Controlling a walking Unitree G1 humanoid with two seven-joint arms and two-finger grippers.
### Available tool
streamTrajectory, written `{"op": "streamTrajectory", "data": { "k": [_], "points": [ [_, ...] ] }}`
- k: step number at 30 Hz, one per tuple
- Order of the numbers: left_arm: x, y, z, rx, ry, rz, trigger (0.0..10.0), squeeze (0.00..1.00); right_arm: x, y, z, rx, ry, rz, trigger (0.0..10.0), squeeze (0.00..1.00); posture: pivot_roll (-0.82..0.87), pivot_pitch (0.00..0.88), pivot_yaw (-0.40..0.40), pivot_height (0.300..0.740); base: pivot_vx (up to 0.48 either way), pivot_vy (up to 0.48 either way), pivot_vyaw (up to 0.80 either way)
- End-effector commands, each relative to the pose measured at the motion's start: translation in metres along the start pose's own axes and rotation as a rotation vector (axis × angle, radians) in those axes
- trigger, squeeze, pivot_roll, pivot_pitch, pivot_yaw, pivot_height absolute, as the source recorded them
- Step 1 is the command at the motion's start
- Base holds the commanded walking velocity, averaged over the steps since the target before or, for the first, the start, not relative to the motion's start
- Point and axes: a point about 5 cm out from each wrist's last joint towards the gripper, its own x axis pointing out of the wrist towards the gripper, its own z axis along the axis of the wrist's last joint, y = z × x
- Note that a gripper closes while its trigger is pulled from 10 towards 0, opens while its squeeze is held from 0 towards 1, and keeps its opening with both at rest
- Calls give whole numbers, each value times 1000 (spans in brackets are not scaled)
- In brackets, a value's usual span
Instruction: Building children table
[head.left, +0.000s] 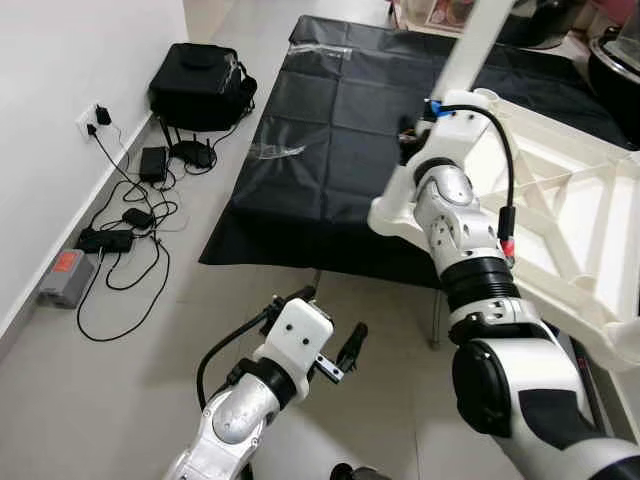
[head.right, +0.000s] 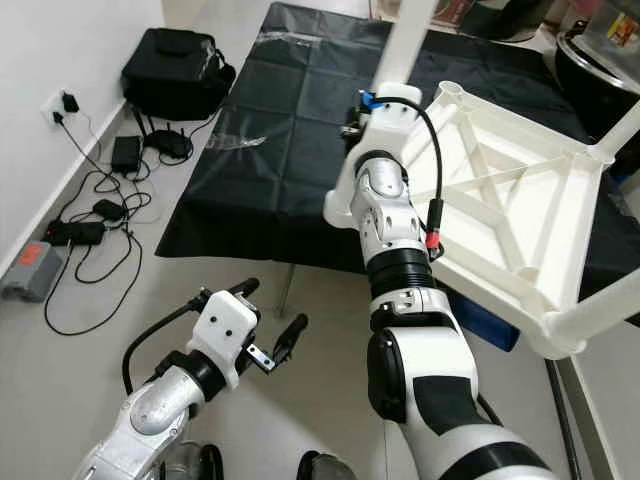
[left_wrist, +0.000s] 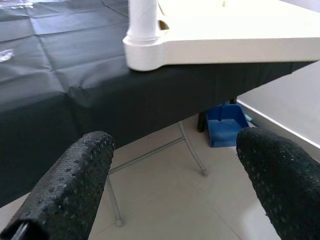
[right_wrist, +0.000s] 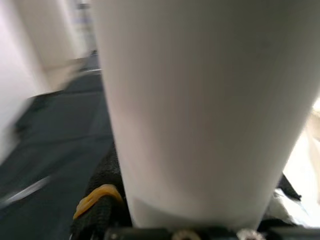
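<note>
Overhead-down onto a pale tiled floor (head.left: 200, 330) beside a white wall (head.left: 60, 90). Black cloth (head.left: 330, 150) spread over a folding table, thin metal legs (left_wrist: 192, 152) showing beneath its hanging edge. Clear plastic scraps (head.left: 275, 150) lying on the cloth, well apart from the work. Along the wall: wall socket (head.left: 92, 120) with plugs, tangled black cables (head.left: 130, 260), power bricks, a router, a black bag (head.left: 200, 85), a grey box with an orange label (head.left: 65, 275). Blue bin (left_wrist: 225, 125) on the floor under the table's near-right edge.

Upside-down on the cloth, white plastic tabletop (head.right: 510, 220), ribbed underside facing up, corner sockets visible. White leg (head.right: 405, 40) standing upright at the near-left corner, another leg (head.right: 600, 310) standing upright at the near-right corner.

Right gripper (head.right: 362, 118) raised at that upright leg; seen from the wrist, leg (right_wrist: 205, 110) pressed close between black fingers (right_wrist: 97, 210), clasped around it. Left gripper (head.left: 325, 335) held at about the table's height, short of the table's edge, fingers (left_wrist: 75, 185) spread wide with nothing between, pointing toward the tabletop's corner.
</note>
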Motion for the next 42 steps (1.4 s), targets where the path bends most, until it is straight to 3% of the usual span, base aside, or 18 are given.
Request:
{"op": "streamTrajectory", "data": {
  "k": [1,5,6,8,10,11,21,23,24,25,27,29,30,32,35,37,39,42],
  "points": [
    [0,-3,-2,10,17,-18,10000,0,1,-2,8,65,4,-79,0,0,116,149,-109,740,0,0,0],
    [0,-3,-2,11,16,-17,10000,0,0,5,5,90,33,-69,0,0,116,149,-110,740,0,0,0],
    [0,-3,-2,11,16,-15,10000,0,-1,17,4,118,60,-5,10000,0,116,151,-111,740,0,0,0],
    [0,-3,-2,9,16,-12,10000,0,-6,45,3,52,68,195,10000,0,108,152,-111,740,0,0,0],
    [0,-3,-2,8,16,-12,10000,0,-8,51,3,13,63,255,10000,0,110,153,-113,740,0,0,0],
    [0,-3,-2,7,16,-12,10000,0,-9,53,3,10,60,266,10000,1000,110,153,-112,740,0,0,0],
    [1,-3,-2,3,17,-10,10000,0,-8,50,-4,9,103,427,10000,1000,110,154,-116,740,0,0,0],
    [1,-3,-2,3,16,-10,10000,0,-10,51,-7,20,120,584,10000,1000,108,153,-115,740,0,0,0],
    [1,-3,-2,3,16,-10,10000,0,-10,51,-7,20,120,584,10000,1000,108,153,-115,740,0,0,0],
    [1,-3,-2,3,16,-10,10000,0,-11,49,-7,1,117,672,10000,1000,107,152,-115,740,0,0,0],
    [1,-3,-2,3,16,-10,10000,0,-11,49,-7,1,117,672,10000,1000,107,152,-115,740,0,0,0],
    [1,-3,-2,4,16,-10,10000,0,-11,45,-8,-6,122,760,10000,1000,108,151,-112,740,0,0,0],
    [1,-4,-2,4,16,-10,10000,0,-12,39,-8,-8,122,860,10000,1000,112,145,-116,740,0,0,0],
    [1,-4,-2,4,16,-10,10000,0,-12,39,-8,-8,122,860,10000,1000,112,145,-116,740,0,0,0],
    [1,-4,-2,5,16,-12,10000,0,-14,29,-6,-10,125,1008,10000,1000,117,139,-114,740,0,0,0],
    [1,-4,-2,5,16,-12,10000,0,-14,29,-6,-10,125,1008,10000,1000,117,139,-114,740,0,0,0],
    [0,-5,-2,4,16,-14,10000,0,-19,25,-8,-26,158,1150,10000,1000,117,134,-113,740,0,0,0],
    [0,-5,-2,4,16,-15,10000,0,-22,23,-9,-36,175,1202,10000,1000,116,134,-112,740,0,0,0]
  ]
}}
